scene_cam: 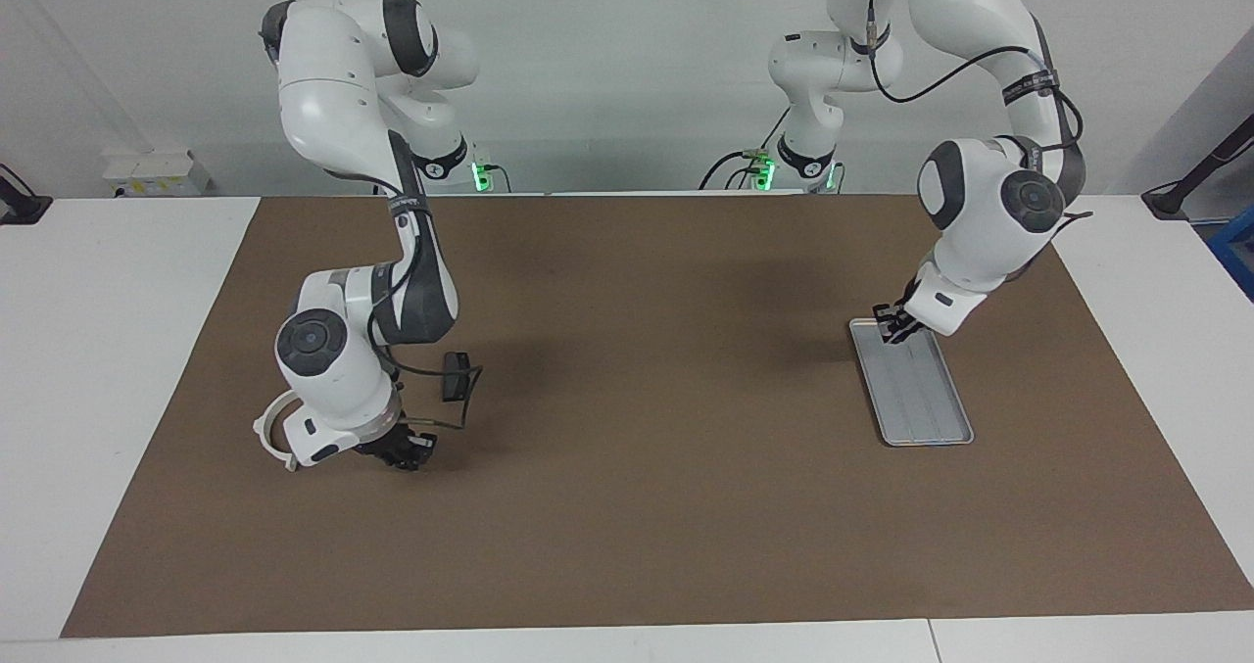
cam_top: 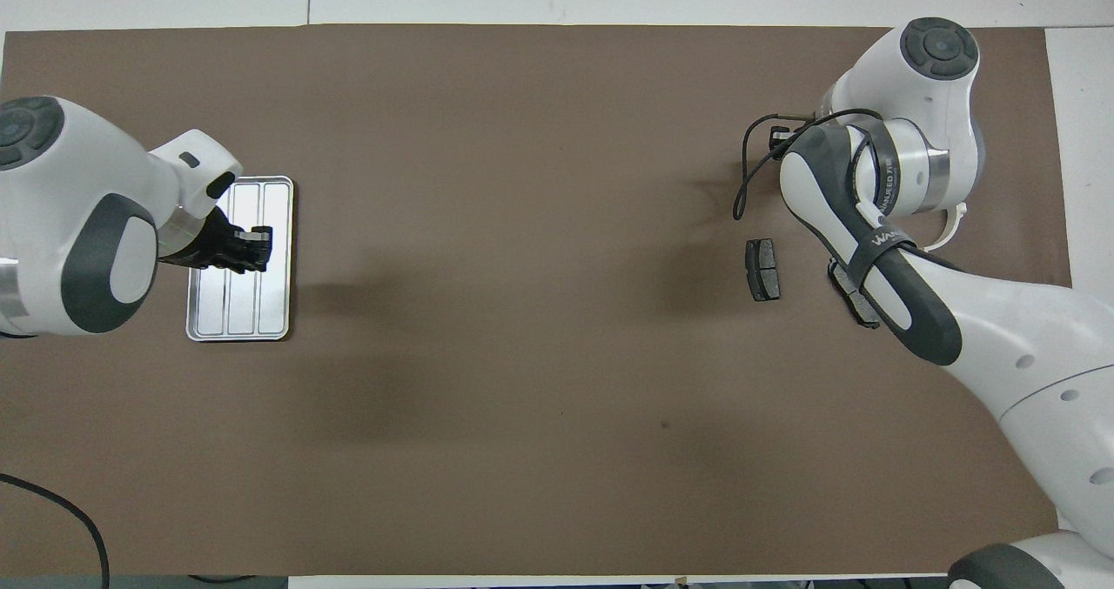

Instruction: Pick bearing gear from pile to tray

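Observation:
The silver tray lies toward the left arm's end of the brown mat. My left gripper hangs low over it, fingertips shut; no bearing gear shows between them. At the right arm's end, what shows of the pile is a white arc piece and two dark brake pads, one half under the right arm. My right gripper is down beside the arc piece, fingertips drawn together. Whatever they hold is hidden, as are the gears.
The brown mat covers most of the white table. A black cable loops from the right wrist just above the mat near the brake pad.

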{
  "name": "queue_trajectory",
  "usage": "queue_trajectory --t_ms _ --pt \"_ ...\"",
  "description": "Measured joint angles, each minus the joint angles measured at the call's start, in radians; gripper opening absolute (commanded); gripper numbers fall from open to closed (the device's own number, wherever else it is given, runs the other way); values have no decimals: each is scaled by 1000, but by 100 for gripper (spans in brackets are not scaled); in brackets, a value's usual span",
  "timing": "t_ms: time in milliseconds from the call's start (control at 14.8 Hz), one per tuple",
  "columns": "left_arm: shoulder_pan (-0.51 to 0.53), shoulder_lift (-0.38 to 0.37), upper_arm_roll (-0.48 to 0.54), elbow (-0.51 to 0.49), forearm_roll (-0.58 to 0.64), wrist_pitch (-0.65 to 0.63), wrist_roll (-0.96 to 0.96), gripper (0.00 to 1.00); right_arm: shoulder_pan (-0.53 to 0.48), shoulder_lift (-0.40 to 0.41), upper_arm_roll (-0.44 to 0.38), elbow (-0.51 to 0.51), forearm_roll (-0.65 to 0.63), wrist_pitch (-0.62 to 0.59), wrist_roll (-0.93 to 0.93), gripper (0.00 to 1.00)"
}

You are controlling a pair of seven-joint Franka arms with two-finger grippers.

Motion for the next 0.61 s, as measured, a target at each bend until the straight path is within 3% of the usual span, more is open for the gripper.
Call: queue_trajectory --t_ms 202,337,471,606 --pt "29 0 -4 -121 0 141 31 0 70 -84 13 97 12 -251 14 0" --pt "29 0 -11 -153 0 173 31 0 176 -145 17 167 64 -397 175 0" --pt "30 0 -11 -161 0 183 31 0 298 -172 20 218 90 -438 408 0" --pt "34 0 -8 -172 0 196 31 0 415 -168 20 227 115 -383 643 0"
